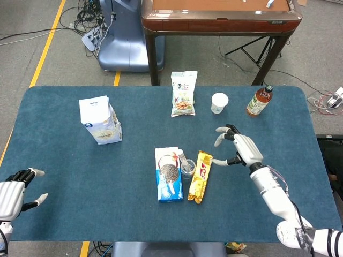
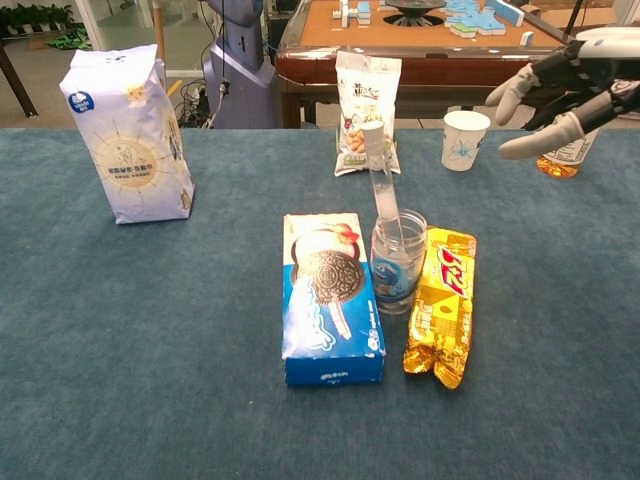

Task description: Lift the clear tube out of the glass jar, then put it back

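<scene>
Head view: the right hand [image 1: 236, 147] hovers empty, fingers spread, just right of the yellow snack bar [image 1: 199, 176]; the left hand [image 1: 13, 188] hovers open over the table edge [image 1: 10, 144].

Chest view: the tube [image 2: 383, 180] leans in the jar [image 2: 397, 262], wedged between cookie box [image 2: 330, 296] and bar. Step: approach. Next, a pinch from the right, where room is open.

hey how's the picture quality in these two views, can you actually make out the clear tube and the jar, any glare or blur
Head view: evenly lit and sharp, but the glass jar is tiny and the clear tube hard to make out. Chest view: tube and jar show clearly, with faint highlights on the glass; the right hand at the top right edge looks slightly soft.
</scene>
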You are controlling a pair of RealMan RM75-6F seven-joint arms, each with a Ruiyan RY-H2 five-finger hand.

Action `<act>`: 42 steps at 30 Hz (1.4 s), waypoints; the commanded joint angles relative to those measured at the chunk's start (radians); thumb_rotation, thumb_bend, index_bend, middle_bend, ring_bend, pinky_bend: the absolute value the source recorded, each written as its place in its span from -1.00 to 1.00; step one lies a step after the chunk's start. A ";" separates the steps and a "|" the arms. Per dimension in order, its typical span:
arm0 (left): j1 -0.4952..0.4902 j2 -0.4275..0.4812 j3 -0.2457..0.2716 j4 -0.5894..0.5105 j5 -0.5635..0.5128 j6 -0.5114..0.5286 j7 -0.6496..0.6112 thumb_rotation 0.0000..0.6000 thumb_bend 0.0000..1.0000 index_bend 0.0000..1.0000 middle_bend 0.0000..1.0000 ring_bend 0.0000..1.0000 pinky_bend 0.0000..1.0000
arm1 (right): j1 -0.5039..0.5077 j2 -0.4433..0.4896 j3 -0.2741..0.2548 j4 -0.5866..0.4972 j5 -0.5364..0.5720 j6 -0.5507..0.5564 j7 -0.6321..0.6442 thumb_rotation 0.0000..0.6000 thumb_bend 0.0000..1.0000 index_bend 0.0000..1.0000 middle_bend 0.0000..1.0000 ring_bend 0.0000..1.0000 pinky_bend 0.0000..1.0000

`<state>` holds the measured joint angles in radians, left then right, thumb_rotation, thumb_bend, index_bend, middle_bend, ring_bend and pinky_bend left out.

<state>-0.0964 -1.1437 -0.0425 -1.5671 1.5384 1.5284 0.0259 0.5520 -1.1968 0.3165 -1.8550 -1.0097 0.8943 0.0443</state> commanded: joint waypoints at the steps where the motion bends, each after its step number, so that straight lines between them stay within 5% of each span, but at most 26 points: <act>1: 0.000 0.001 -0.001 0.000 -0.001 0.000 -0.002 1.00 -0.67 -0.27 -0.28 -0.36 -0.13 | 0.032 -0.014 0.001 0.003 0.034 -0.022 -0.024 1.00 -1.00 0.00 -0.62 -0.90 -0.62; 15: 0.005 0.011 0.001 -0.007 0.004 0.008 -0.008 1.00 -0.67 -0.27 -0.28 -0.36 -0.13 | 0.163 -0.117 -0.037 0.054 0.180 -0.051 -0.141 1.00 -1.00 0.00 -0.65 -0.92 -0.64; 42: 0.015 0.027 -0.001 -0.012 0.010 0.024 -0.036 1.00 -0.67 -0.27 -0.28 -0.36 -0.13 | 0.243 -0.222 -0.056 0.124 0.217 -0.043 -0.157 1.00 -0.79 0.00 -0.65 -0.93 -0.67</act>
<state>-0.0809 -1.1168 -0.0435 -1.5790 1.5479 1.5524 -0.0096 0.7943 -1.4183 0.2601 -1.7314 -0.7934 0.8518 -0.1134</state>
